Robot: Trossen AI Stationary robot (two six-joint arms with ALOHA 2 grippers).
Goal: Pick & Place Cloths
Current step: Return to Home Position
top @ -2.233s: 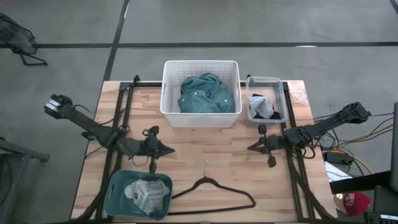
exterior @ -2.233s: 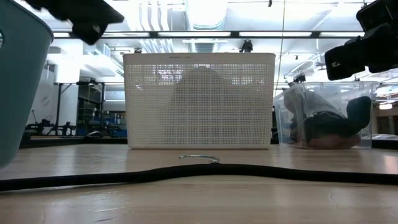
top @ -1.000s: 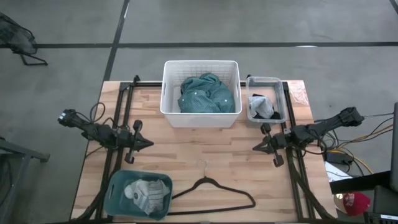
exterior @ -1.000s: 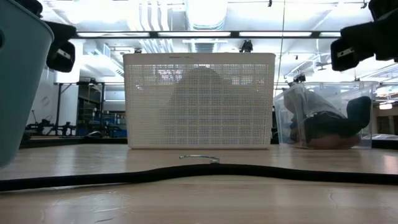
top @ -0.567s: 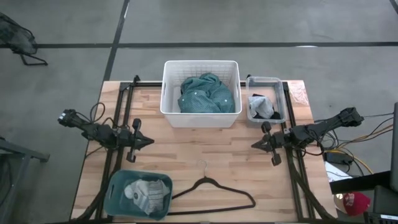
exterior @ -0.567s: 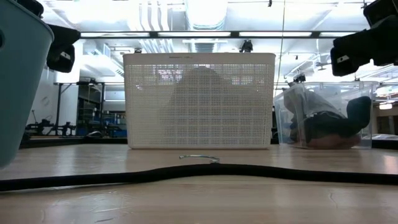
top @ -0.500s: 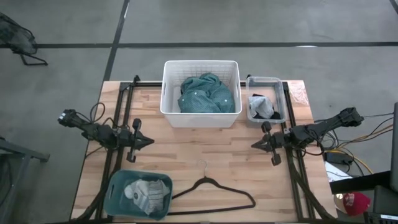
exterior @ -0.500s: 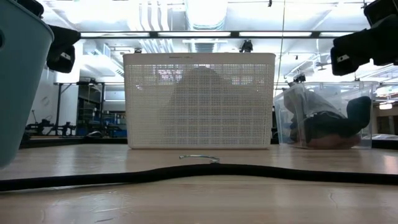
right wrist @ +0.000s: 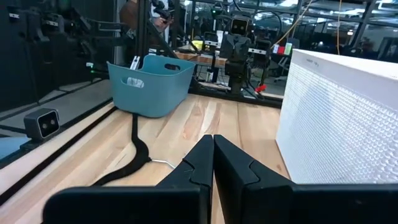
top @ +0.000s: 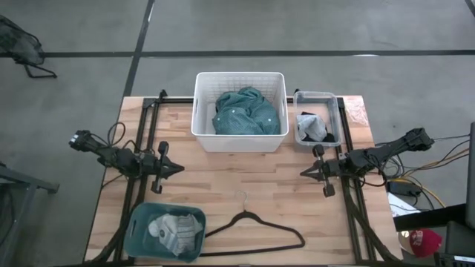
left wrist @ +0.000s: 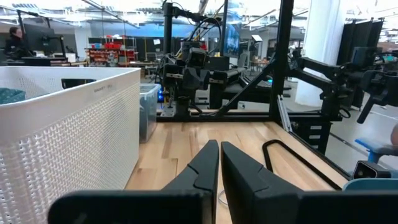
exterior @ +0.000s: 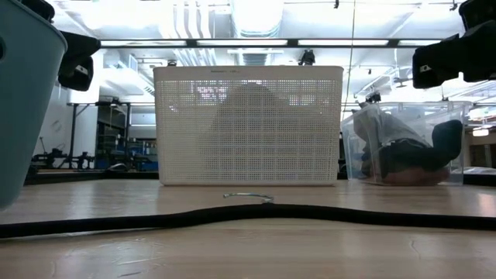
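The large teal shirt (top: 245, 111) lies bunched in the white basket (top: 239, 74) at the table's far middle. Small grey-white and black pieces (top: 312, 126) fill the clear bin (top: 315, 94) to its right. Another grey-white piece (top: 174, 231) sits in the teal tub (top: 141, 215) at the near left. I see no large black or maroon cloth. My left gripper (top: 180, 170) hovers shut above the table, left of centre. My right gripper (top: 303, 173) hovers shut right of centre, near the clear bin. Both point toward the table's middle.
A thin black hanger (top: 241, 215) lies flat on the near middle of the table, its hook (exterior: 248, 196) toward the basket. Bare wood stretches between the two grippers. Black frame rails run along the table's left and right sides.
About two seconds ago my left gripper reached farther toward the table's middle, above the teal tub's far side. It has since drawn back toward the left edge and held still. My right gripper has stayed close to its place.
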